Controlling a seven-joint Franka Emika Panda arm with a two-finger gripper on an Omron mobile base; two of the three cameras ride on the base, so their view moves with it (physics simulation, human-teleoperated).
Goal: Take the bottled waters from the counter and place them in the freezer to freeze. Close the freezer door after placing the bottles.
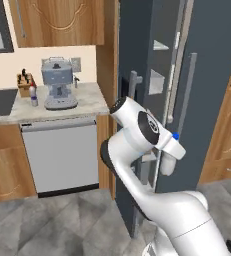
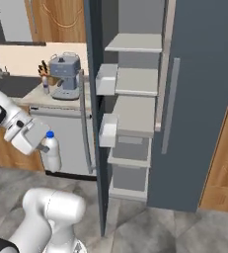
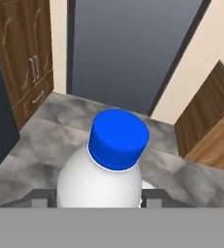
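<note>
My gripper (image 2: 42,143) is shut on a blue-capped bottled water (image 2: 51,154), held upright above the floor, left of the open freezer door (image 2: 93,148). In the hand view its blue cap and white shoulder (image 3: 118,139) rise between my fingertips (image 3: 40,196). From the left, the gripper (image 1: 169,152) and bottle (image 1: 167,165) hang in front of the freezer door (image 1: 137,45). The freezer (image 2: 135,118) stands open, showing pale grey shelves and clear door bins (image 2: 106,79). A red-capped bottled water (image 1: 33,97) (image 2: 46,85) stands on the counter (image 1: 89,100) beside the coffee machine.
A grey coffee machine (image 1: 58,82) and a knife block (image 1: 24,84) stand on the counter, with a silver dishwasher front (image 1: 62,155) below. The dark sink (image 2: 12,84) lies to the left. The fridge's other door (image 2: 199,99) is shut, and wooden cabinets (image 1: 227,140) stand at the right.
</note>
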